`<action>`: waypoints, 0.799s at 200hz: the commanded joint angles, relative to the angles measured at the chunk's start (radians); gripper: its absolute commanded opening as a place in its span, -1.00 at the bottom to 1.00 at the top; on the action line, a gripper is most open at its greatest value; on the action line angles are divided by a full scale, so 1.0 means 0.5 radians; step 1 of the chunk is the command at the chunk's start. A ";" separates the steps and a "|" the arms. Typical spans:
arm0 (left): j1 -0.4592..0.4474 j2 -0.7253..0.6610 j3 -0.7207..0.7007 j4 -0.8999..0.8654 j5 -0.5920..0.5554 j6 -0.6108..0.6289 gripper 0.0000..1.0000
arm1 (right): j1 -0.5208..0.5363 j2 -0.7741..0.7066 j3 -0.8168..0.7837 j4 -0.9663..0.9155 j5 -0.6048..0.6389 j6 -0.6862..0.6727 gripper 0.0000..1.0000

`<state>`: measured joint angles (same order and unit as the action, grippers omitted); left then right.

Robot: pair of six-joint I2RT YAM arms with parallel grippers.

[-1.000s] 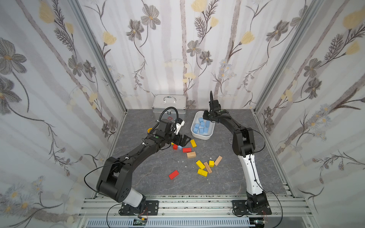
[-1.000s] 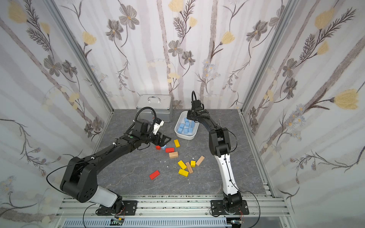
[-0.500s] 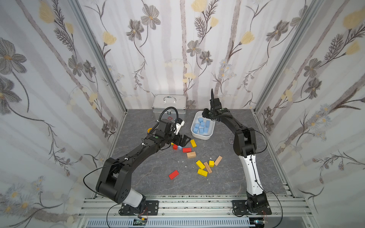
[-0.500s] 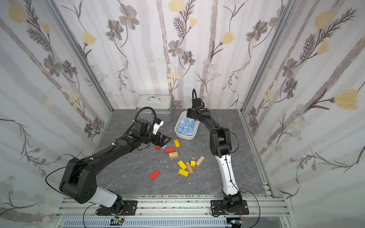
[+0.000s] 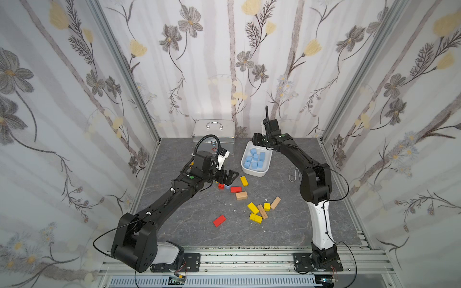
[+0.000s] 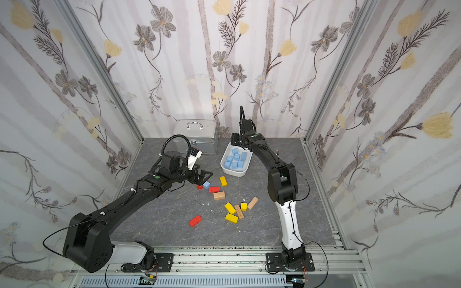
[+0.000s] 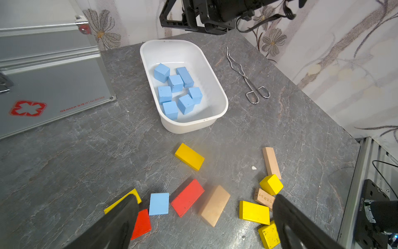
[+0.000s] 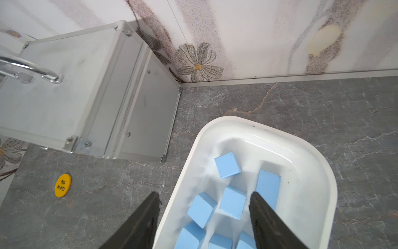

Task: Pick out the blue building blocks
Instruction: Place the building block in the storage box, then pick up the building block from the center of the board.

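Several blue building blocks lie in a white tub at the back of the table; both wrist views show them. One more blue block lies flat on the table between a small red block and a red brick. My left gripper hovers wide open just above that cluster, the blue block near its one finger. Over the tub's far end, my right gripper hangs open and holds nothing.
Red, yellow and tan blocks are scattered mid-table, with a lone red brick nearer the front. A silver case stands against the back wall. Metal tongs lie right of the tub. A yellow disc lies by the case.
My right gripper has lifted slightly over the tub and its jaws have spread apart. The left arm has shifted slightly.
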<state>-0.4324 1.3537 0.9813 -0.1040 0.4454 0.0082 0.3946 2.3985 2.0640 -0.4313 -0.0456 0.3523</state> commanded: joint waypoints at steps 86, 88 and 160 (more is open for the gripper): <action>0.183 -0.412 -0.071 -0.401 0.018 0.176 1.00 | 0.270 -0.644 -0.570 0.055 0.123 -0.402 0.63; 0.185 -0.421 -0.072 -0.411 0.015 0.177 1.00 | 0.274 -0.652 -0.579 0.054 0.121 -0.412 0.63; 0.189 -0.746 -0.297 -0.737 -0.061 0.292 1.00 | 0.503 -0.836 -0.854 -0.011 0.092 -0.557 0.71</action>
<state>-0.3386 1.0199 0.8642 -0.4061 0.4393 0.1165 0.6247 1.9930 1.6646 -0.4377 0.0074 0.1097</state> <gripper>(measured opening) 0.997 0.848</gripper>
